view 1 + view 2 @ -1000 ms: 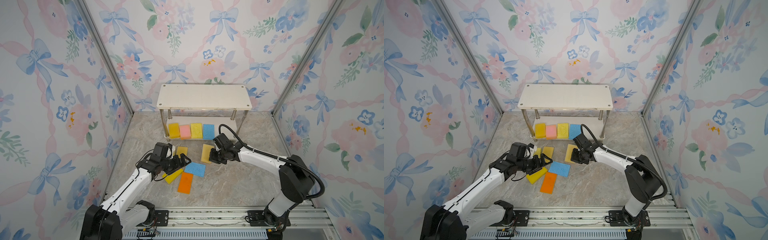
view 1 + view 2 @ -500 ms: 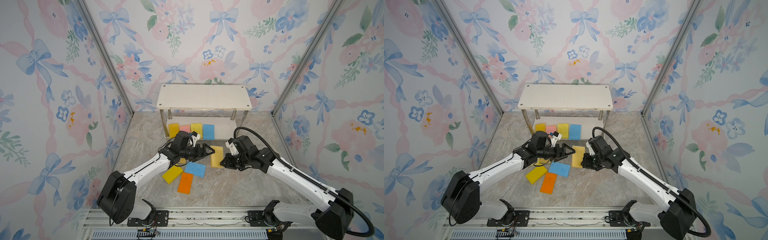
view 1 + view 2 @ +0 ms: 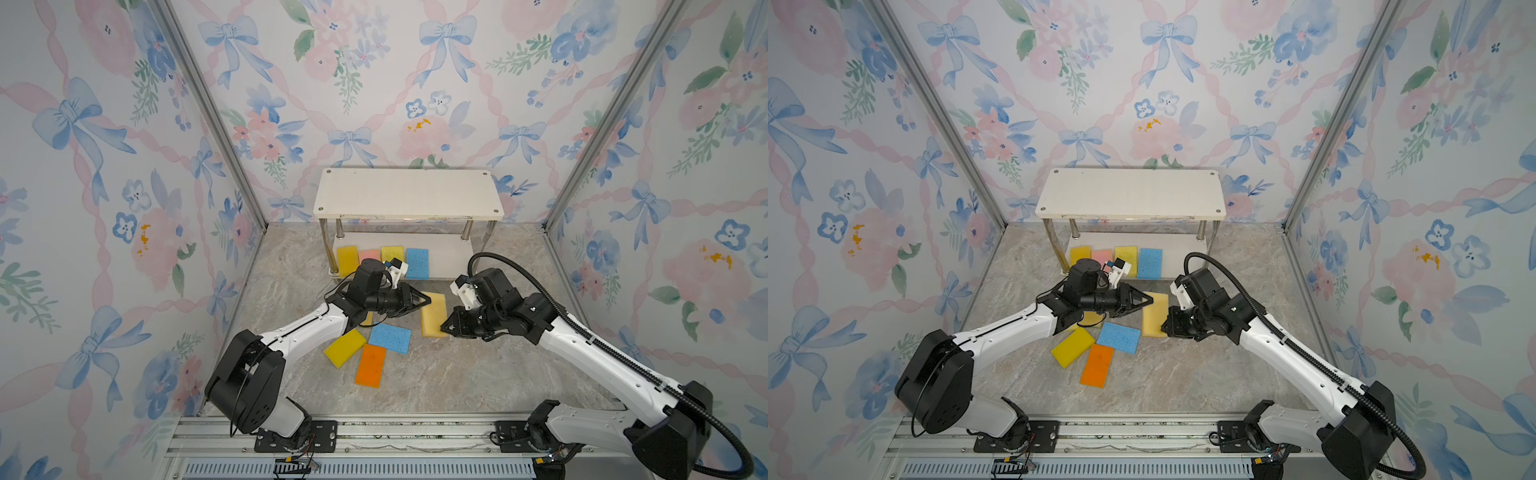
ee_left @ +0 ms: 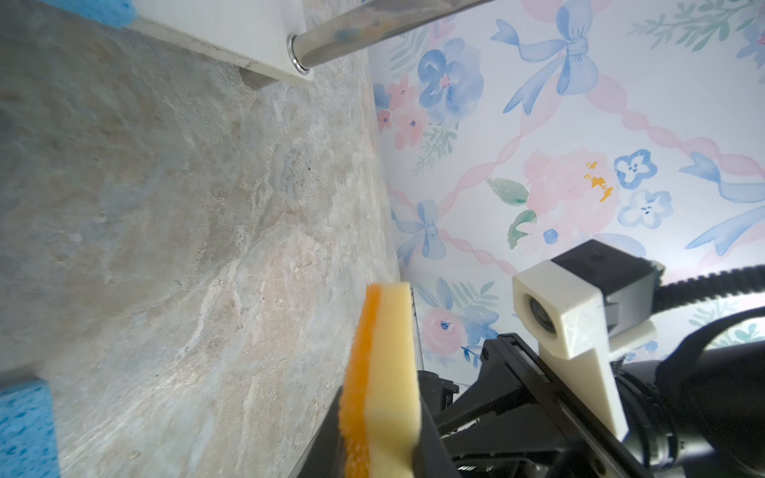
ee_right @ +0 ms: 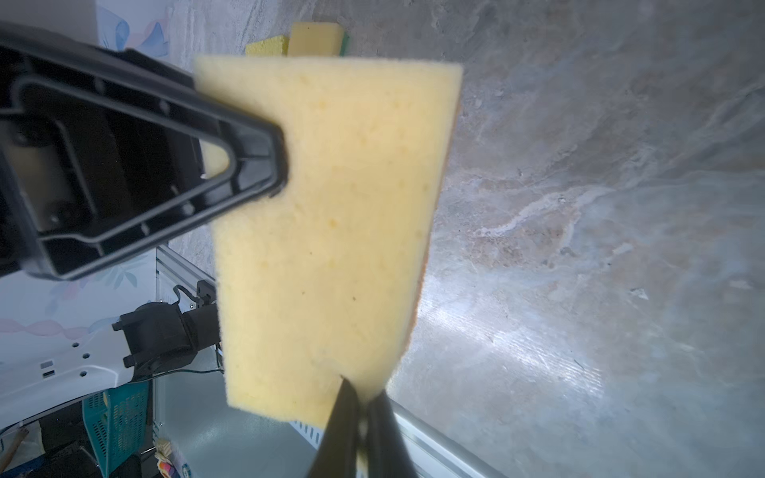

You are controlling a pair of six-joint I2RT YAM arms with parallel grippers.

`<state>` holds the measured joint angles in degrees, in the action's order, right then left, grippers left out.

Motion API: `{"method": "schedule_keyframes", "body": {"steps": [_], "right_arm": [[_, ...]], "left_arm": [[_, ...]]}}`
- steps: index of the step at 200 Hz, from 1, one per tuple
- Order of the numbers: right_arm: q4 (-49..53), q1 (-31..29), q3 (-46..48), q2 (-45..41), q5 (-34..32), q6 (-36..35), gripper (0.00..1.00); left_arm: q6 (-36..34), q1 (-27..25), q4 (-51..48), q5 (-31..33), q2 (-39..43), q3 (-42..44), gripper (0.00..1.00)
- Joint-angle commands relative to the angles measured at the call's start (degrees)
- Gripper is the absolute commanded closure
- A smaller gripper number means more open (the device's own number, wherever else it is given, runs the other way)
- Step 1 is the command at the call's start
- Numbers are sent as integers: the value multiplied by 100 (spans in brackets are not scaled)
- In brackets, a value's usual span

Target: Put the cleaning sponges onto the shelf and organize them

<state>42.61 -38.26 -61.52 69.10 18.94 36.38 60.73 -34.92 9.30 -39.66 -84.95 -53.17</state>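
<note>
Now the left pincer [image 3: 426,300] is closing its jaws on the near-shelf end of the pale yellow sponge [image 3: 434,316]. Half a second ago they stood wide open just short of it, and a second ago that pincer was lower, above the loose sponges. The right pincer [image 3: 446,326] grips as it did before, pinching the sponge's opposite corner; in the right wrist view its tips [image 5: 360,414] clamp the foam's edge. The sponge has come away from the shelf front towards the middle of the table [image 3: 457,374], and it is held clear of the surface between the two pincers.

The sponge is a rectangular block with a pale, finely pored face turned up. A thin orange scouring layer sits on the side towards the table, seen edge-on in the left wrist view [image 4: 389,372].

The shelf [image 3: 407,195] stands at the back wall with its top board bare. On its lower board lies a row of four sponges [image 3: 382,255]: yellow, pink, yellow and blue. On the table lie a blue sponge [image 3: 390,337], a yellow sponge [image 3: 345,348] and an orange sponge [image 3: 370,365], close together.
</note>
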Motion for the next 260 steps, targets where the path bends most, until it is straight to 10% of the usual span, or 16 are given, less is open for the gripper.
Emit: {"method": "schedule_keyframes", "body": {"steps": [1,44,88,260], "right_arm": [[280,94,-203,-6,10,-169,81],[465,686,100,-700,-346,784,39],[-1206,832,1421,-1903,112,2699,29],[-2412,295,1911,-1677,341,3084,52]], "left_arm": [[15,-33,125,-45,-70,12,92],[335,-29,246,219,-9,119,100],[1099,-9,1091,255,-11,412,100],[1248,-7,1175,281,-12,263,100]]}}
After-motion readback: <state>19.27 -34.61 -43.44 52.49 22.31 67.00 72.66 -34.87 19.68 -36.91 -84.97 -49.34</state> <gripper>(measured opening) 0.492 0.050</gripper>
